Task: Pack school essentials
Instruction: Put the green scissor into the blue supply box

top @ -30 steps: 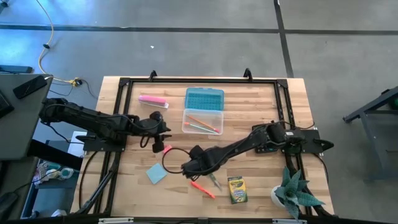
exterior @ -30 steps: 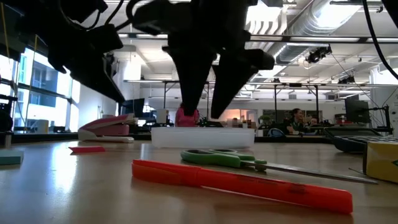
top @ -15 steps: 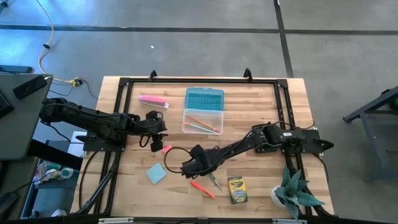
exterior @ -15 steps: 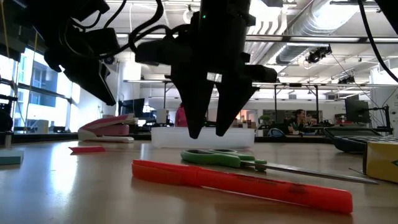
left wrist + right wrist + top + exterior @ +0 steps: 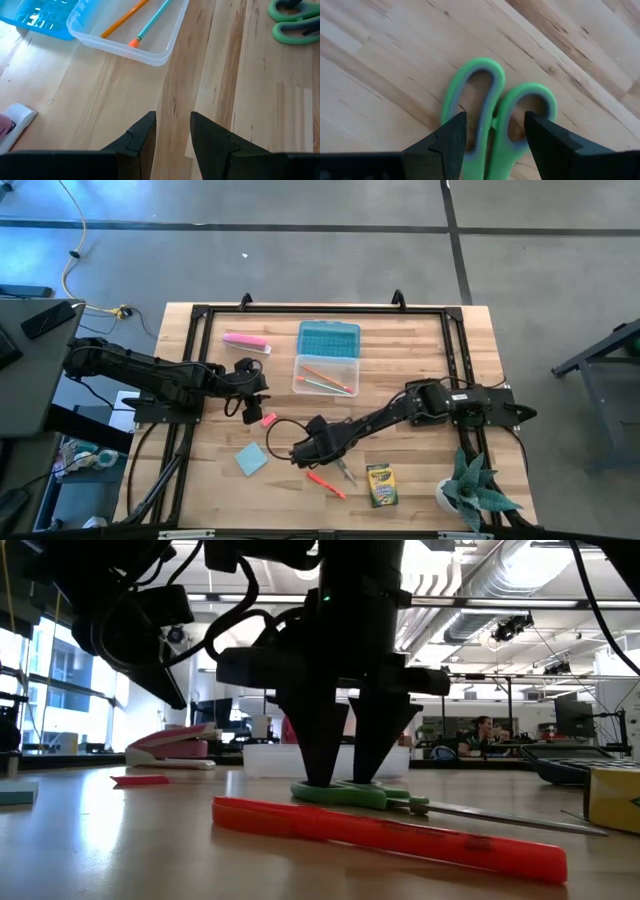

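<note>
The green-handled scissors (image 5: 345, 470) lie flat on the table near its near edge, with the orange marker (image 5: 325, 482) just in front of them. My right gripper (image 5: 492, 132) is open, pointing down over the two handle loops (image 5: 495, 100). In the low view its fingertips (image 5: 322, 778) reach table height at the scissors' handle (image 5: 345, 792). My left gripper (image 5: 173, 120) is open and hovers over bare wood left of centre (image 5: 250, 402). Elsewhere on the table lie the short orange piece (image 5: 268, 419), the light-blue note pad (image 5: 251, 459) and the crayon box (image 5: 380, 485). My right gripper comes at the scissors from above, pointing down, one finger (image 5: 451, 135) at each handle loop. The fingertips themselves hide the spot, so I cannot tell whether they touch the loops. The scissors lie flat on the table.
A clear box (image 5: 326, 374) holding thin pencils (image 5: 150, 20) sits at the table's middle, its blue lid (image 5: 329, 338) behind it. The long pink bar (image 5: 245, 339) lies at far left. A potted plant (image 5: 470, 490) stands at the near right corner. A black frame (image 5: 455, 330) rims the table.
My right gripper has come straight down, staying open, from well above the table until its fingertips stand at the scissors' handles. The scissors and the other things have stayed where they were.
</note>
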Robot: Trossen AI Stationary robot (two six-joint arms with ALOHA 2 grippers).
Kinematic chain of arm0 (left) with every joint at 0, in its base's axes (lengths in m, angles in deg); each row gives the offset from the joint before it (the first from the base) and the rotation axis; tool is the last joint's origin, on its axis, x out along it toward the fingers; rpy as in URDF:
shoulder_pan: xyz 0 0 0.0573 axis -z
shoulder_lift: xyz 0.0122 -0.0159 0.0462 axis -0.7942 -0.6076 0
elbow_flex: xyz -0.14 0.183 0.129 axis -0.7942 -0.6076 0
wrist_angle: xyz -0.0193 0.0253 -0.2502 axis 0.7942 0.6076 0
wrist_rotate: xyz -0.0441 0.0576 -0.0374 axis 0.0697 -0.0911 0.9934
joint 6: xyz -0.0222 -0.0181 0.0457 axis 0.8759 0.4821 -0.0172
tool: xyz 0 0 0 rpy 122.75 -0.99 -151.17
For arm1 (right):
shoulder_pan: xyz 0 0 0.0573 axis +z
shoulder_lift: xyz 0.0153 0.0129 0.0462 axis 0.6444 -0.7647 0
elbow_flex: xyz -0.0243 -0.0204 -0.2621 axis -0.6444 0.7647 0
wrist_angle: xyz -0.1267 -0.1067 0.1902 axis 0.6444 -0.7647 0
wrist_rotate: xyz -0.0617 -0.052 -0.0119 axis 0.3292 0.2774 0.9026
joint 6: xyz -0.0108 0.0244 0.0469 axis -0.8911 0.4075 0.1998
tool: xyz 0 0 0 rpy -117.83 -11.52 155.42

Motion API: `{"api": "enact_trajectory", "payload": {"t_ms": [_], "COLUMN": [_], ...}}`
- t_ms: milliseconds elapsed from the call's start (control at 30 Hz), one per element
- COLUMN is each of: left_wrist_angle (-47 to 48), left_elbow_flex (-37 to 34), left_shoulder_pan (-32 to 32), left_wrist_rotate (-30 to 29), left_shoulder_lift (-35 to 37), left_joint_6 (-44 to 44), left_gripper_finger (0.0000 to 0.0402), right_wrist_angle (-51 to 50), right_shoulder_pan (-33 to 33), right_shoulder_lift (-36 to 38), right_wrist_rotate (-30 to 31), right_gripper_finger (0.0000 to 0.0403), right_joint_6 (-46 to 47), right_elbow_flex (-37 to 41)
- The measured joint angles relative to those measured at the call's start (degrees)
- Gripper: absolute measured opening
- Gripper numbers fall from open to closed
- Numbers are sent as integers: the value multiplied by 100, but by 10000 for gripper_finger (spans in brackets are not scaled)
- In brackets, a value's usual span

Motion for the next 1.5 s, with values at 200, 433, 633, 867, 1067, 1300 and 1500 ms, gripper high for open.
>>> {"api": "enact_trajectory", "payload": {"t_ms": [200,433,633,867,1067,1300,1500], "left_wrist_angle": [0,7,9,11,11,11,11], "left_elbow_flex": [0,0,0,0,0,0,0], "left_shoulder_pan": [-1,-1,0,-2,-2,0,-1], "left_wrist_rotate": [5,12,11,6,4,4,4], "left_shoulder_lift": [0,0,0,0,0,0,0], "left_joint_6": [-2,-2,-2,-4,-6,-6,-6], "left_gripper_finger": [111,111,111,110,110,111,109], "right_wrist_angle": [246,508,536,524,512,519,555], "right_shoulder_pan": [-49,-66,-68,-68,-66,-63,-63], "right_shoulder_lift": [63,65,57,57,57,59,71], "right_wrist_rotate": [-194,-404,-442,-456,-447,-436,-433], "right_gripper_finger": [185,139,102,78,76,74,73], "right_joint_6": [120,115,100,-7,-52,-136,-251], "right_elbow_flex": [311,567,587,596,596,596,605]}}
